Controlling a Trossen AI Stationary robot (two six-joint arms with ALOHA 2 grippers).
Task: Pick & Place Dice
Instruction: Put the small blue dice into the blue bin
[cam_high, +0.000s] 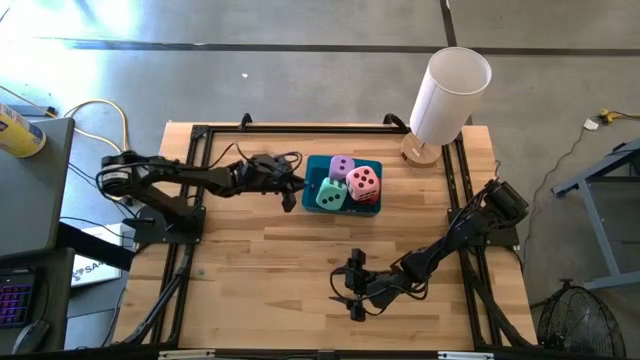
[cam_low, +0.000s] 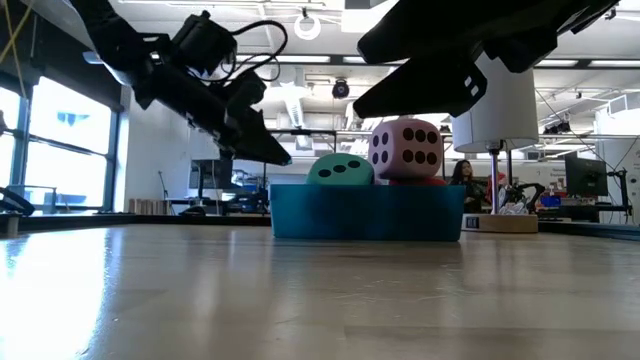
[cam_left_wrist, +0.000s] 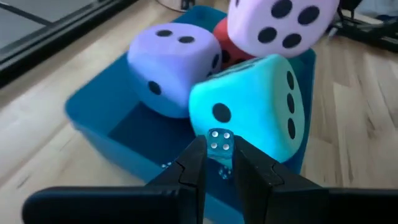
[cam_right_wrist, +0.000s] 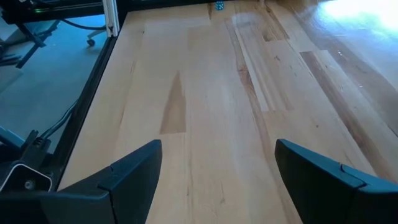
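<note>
A: Largest first, seen from above?

B: Pale wooden table with a black frame. At its 1 o'clock corner, a tall white cylinder, standing on a round wooden base.

A: And any container?

B: A teal rectangular tray, toward 12 o'clock of the table's middle. Packed with four soft dice. Lilac die at the tray's 12 o'clock. Pink die at 3 o'clock, perched highest, well above the rim in the low view. Red die at 5 o'clock, mostly hidden beneath the pink one. Mint green die at 7 o'clock, tilted and leaning against the lilac one.

A: Arms next?

B: Left gripper at the tray's 9 o'clock edge, raised over the rim and angled downward. Fingers clenched on a small clear teal die with white pips, pinched between the two tips, right in front of the mint green die. Whether touching it, impossible to tell.

A: And the other?

B: Right gripper near the table's 6 o'clock edge, well apart from the tray. Jaws spread wide, grasping nothing, only bare wood between them.

A: Anything smaller?

B: Small clear teal dice with white pips in the tray, beside and below the held one. Also a tiny teal speck far off on the wood in the right wrist view, too small to identify.
</note>
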